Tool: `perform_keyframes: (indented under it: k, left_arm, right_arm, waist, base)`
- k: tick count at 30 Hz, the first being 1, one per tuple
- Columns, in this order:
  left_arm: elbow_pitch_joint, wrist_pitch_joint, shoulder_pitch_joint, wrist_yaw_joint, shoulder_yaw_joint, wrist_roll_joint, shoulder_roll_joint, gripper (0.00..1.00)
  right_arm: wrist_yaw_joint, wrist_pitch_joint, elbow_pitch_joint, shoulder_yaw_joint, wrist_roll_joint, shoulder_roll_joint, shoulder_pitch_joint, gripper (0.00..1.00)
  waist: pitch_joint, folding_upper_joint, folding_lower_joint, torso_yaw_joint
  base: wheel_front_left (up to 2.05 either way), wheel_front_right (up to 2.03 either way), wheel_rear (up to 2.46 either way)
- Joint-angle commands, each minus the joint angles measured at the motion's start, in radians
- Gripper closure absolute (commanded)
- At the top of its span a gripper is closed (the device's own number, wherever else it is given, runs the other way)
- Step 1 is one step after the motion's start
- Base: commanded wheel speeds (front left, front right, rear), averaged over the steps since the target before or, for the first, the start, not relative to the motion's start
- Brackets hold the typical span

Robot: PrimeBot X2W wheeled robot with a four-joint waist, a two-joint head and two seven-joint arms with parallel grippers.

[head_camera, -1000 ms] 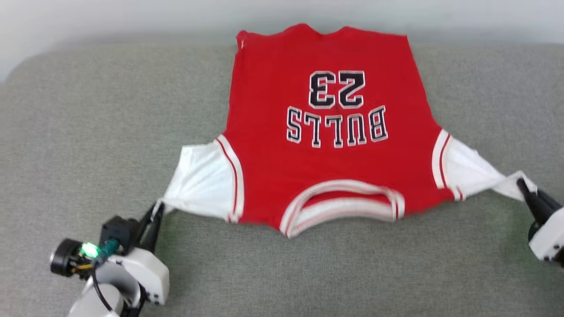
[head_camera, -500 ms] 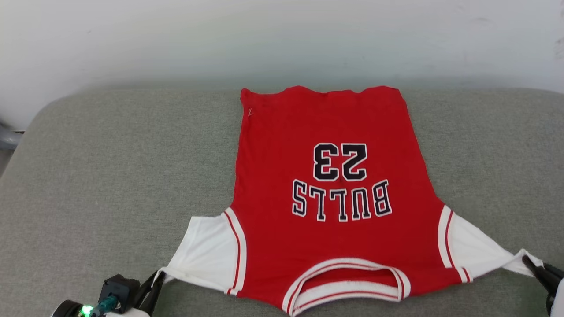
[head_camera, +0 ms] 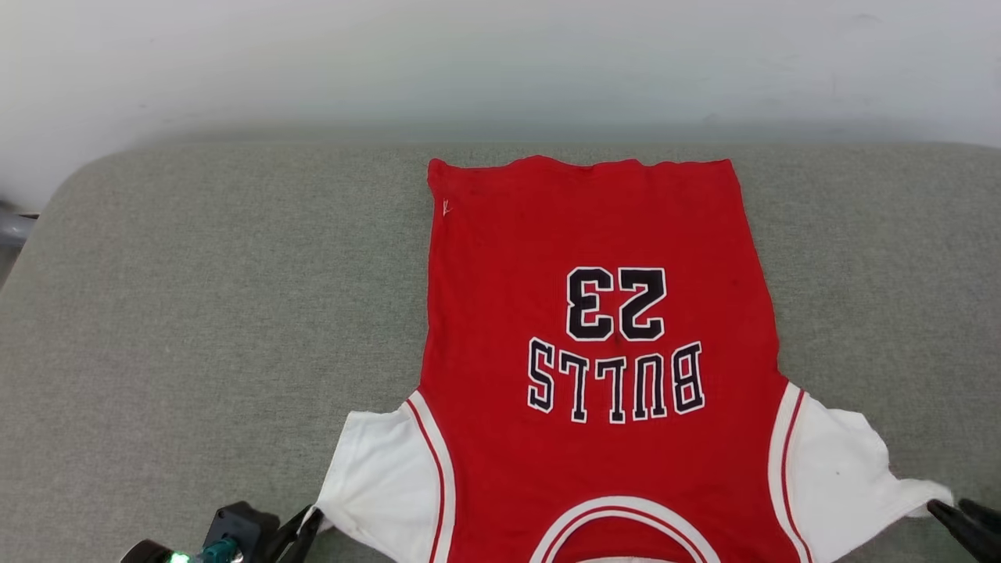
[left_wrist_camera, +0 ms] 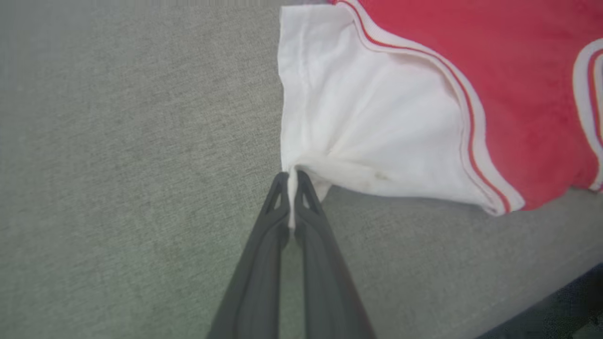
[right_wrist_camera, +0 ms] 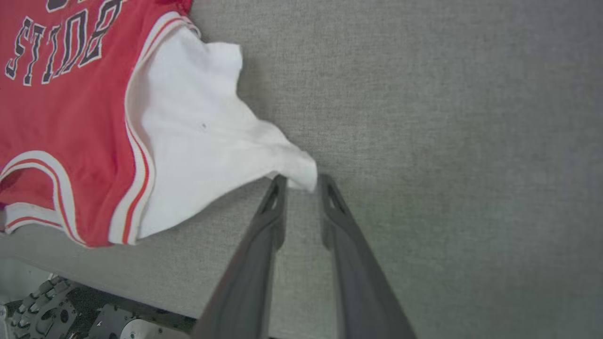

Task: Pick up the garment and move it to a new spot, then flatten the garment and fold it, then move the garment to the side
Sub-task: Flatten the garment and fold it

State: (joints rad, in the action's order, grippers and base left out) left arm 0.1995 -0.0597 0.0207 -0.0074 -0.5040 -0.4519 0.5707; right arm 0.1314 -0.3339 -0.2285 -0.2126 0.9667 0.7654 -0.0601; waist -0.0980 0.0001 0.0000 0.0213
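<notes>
Head view: the garment (head_camera: 602, 344) lies print-up on the surface (head_camera: 195, 313), ahead of the left hand (head_camera: 311, 518) and right hand (head_camera: 950, 510). Left wrist view: left hand (left_wrist_camera: 292, 178) pinched shut on a sleeve corner; a one-sided pull would likely skew the body. Right wrist view: right hand (right_wrist_camera: 301, 179) slightly parted, sleeve tip loose between its fingertips, liable to snag on withdrawal.

**Right hand lets go of the sleeve**

The right hand (right_wrist_camera: 302, 180), pinched shut a second ago, has parted its jaws. The white sleeve (right_wrist_camera: 202, 136) on the right of the red jersey-style T-shirt (head_camera: 594, 234), earlier drawn out to a taut point, now lies slack on the grey fabric cushion (head_camera: 195, 313), with its tip loose between the fingertips. The head view has tilted up and takes in more of the pale wall (head_camera: 469, 62).
</notes>
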Motion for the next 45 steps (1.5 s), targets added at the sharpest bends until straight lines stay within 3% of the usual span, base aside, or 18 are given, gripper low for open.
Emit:
perform_keyframes:
  k: [1, 9, 14, 23, 29, 38, 45]
  left_arm:
    - [-0.016, 0.005, -0.010, 0.006, 0.003, 0.005, 0.006, 1.00]
    - [-0.249, 0.193, 0.002, 0.011, -0.024, -0.024, 0.051, 1.00]
    - [-0.414, 0.286, -0.012, 0.045, -0.027, -0.022, 0.064, 1.00]
    - [-0.554, 0.323, -0.087, 0.051, -0.066, 0.023, 0.024, 1.00]
    - [-0.583, 0.317, -0.149, 0.041, -0.093, 0.046, -0.019, 1.00]
    - [-0.598, 0.293, -0.196, 0.034, -0.125, 0.073, -0.063, 1.00]
    - [-0.582, 0.265, -0.216, 0.036, -0.137, 0.078, -0.095, 1.00]
  right_arm:
    - [-0.001, -0.013, 0.012, 0.009, 0.013, 0.012, 0.005, 0.00]
    - [-0.001, -0.171, 0.125, 0.117, 0.046, 0.046, 0.159, 0.00]
    - [-0.001, -0.350, 0.121, 0.165, 0.023, 0.002, 0.368, 0.00]
    - [-0.001, -0.660, -0.012, 0.232, -0.196, -0.060, 0.799, 0.00]
    - [-0.001, -0.773, -0.089, 0.272, -0.350, -0.094, 0.991, 0.00]
    - [-0.001, -0.847, -0.154, 0.319, -0.513, -0.121, 1.101, 0.00]
    - [-0.001, -0.864, -0.174, 0.289, -0.561, -0.123, 1.039, 0.00]
  waist:
    - [-0.008, -0.0001, 0.0000, 0.003]
    - [-0.088, -0.0001, 0.0000, 0.039]
    - [-0.202, -0.0001, 0.0000, 0.091]
    - [-0.406, -0.0001, 0.0000, 0.225]
    - [-0.484, -0.0001, 0.0000, 0.304]
    - [-0.551, -0.0001, 0.0000, 0.377]
    - [-0.578, -0.0001, 0.0000, 0.398]
  base:
    - [0.00, 0.00, 0.00]
    - [0.00, 0.00, 0.00]
    - [0.00, 0.00, 0.00]
    - [0.00, 0.00, 0.00]
    - [0.00, 0.00, 0.00]
    - [0.00, 0.00, 0.00]
    - [0.00, 0.00, 0.00]
